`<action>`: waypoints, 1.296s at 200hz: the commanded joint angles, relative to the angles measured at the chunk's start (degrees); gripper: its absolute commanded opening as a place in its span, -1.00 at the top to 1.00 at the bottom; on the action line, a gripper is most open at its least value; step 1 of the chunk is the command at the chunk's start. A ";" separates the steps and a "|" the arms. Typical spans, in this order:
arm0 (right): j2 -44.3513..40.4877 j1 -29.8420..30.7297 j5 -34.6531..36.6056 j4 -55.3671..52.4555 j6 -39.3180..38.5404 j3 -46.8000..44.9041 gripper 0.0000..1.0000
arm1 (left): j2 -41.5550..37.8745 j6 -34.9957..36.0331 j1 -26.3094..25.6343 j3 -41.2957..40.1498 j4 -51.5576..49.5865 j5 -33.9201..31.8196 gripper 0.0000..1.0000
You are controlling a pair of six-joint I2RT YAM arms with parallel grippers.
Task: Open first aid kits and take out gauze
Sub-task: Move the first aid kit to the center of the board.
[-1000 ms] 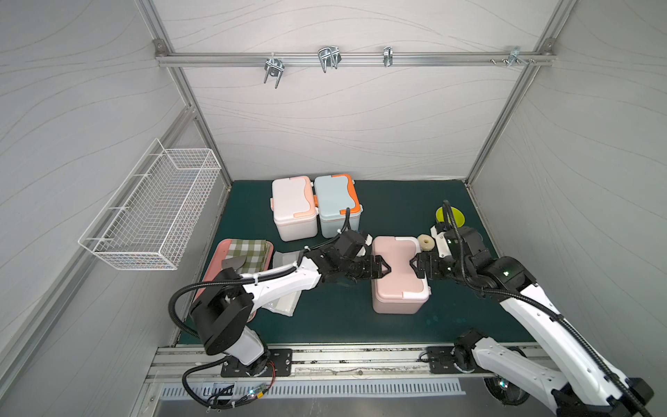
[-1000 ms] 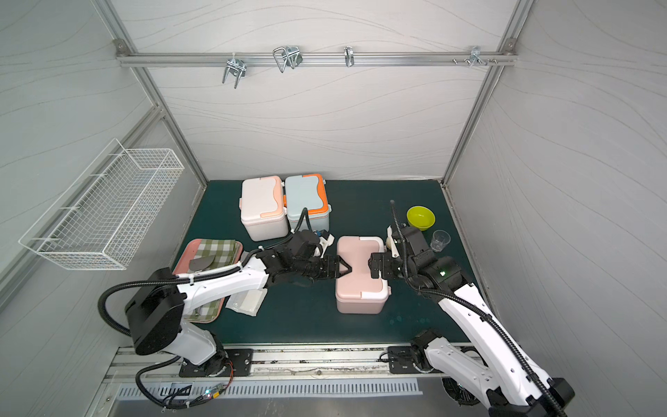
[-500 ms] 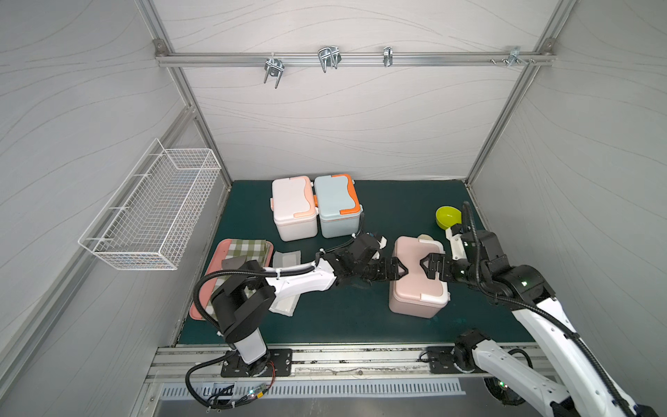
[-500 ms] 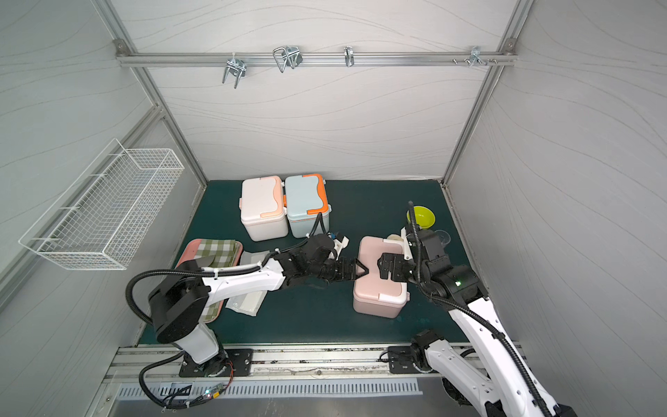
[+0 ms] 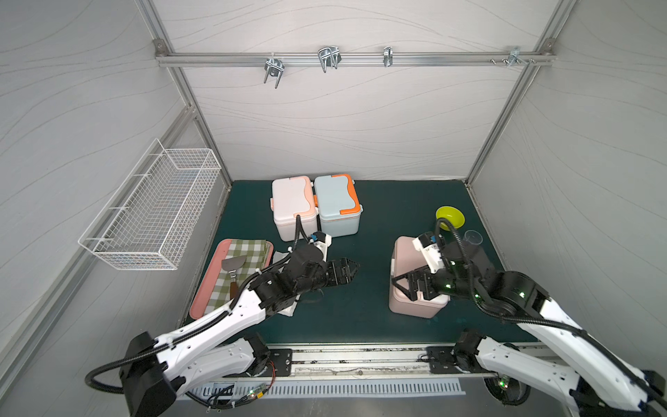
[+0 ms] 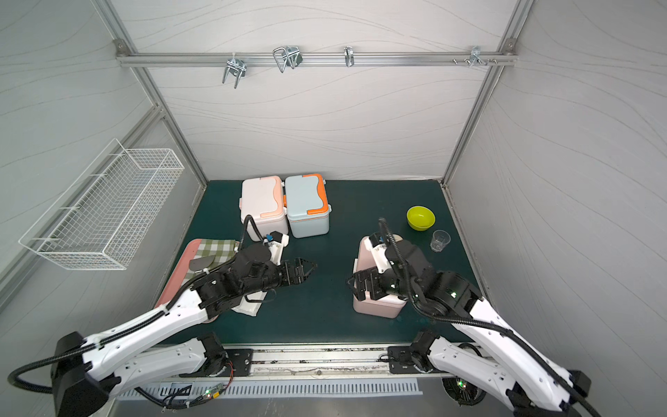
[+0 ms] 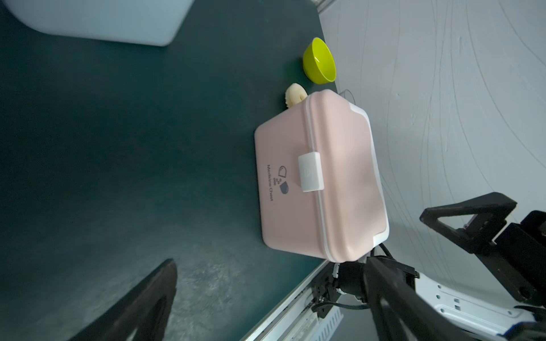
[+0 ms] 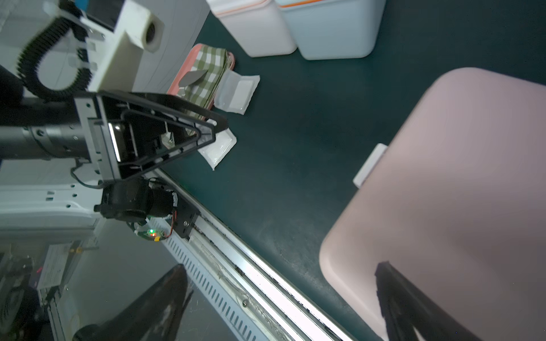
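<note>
**Both grippers released, pink kit shut**

The left gripper [image 5: 347, 270] hung with its jaws spread wide and nothing between them. It pointed across the bare middle of the dark green surface [image 5: 361, 317] toward the pink kit [image 5: 404, 252]. The right gripper [image 5: 409, 287] was also released and held nothing. It was poised over the kit's lower left corner, and in the right wrist view one finger crossed the lid while the other stood off its edge. Whether that finger touched the lid could not be told.

The pink kit sat right of centre in both top views, lid down. Its white clasp [image 7: 310, 171] was snapped over the seam on the side facing the left gripper. The kit was a smooth, rounded box of hard plastic, probably light, and likely to skid on the mat if pried one-sidedly. The lid or body wanted bracing while a fingertip hooked the clasp's free edge.

The white kit [image 5: 292, 202] and the blue kit [image 5: 337, 202] stood shut, side by side, at upper centre.

One gauze pouch [image 8: 236, 91] lay flat beside the pink tray [image 5: 209, 296] with its checked cloth [image 5: 249, 252]. A second pouch [image 8: 220, 149] lay nearer the left arm. These were thin white pads in clear crinkly film, light and slippery, and best pinched at a sealed edge.
</note>
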 commanded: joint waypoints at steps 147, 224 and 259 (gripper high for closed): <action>24.87 3.16 24.14 -2.07 14.89 -3.81 -0.84 | -7.88 2.89 1.24 -2.36 -7.95 -8.57 -0.98; 22.73 -8.42 25.80 -1.44 14.72 -5.33 -0.77 | -6.79 2.46 1.23 -2.48 -6.88 -7.63 -0.98; 21.93 -16.18 24.84 -0.03 10.92 -6.60 -0.75 | -6.48 2.41 1.20 -2.37 -6.85 -7.36 -0.98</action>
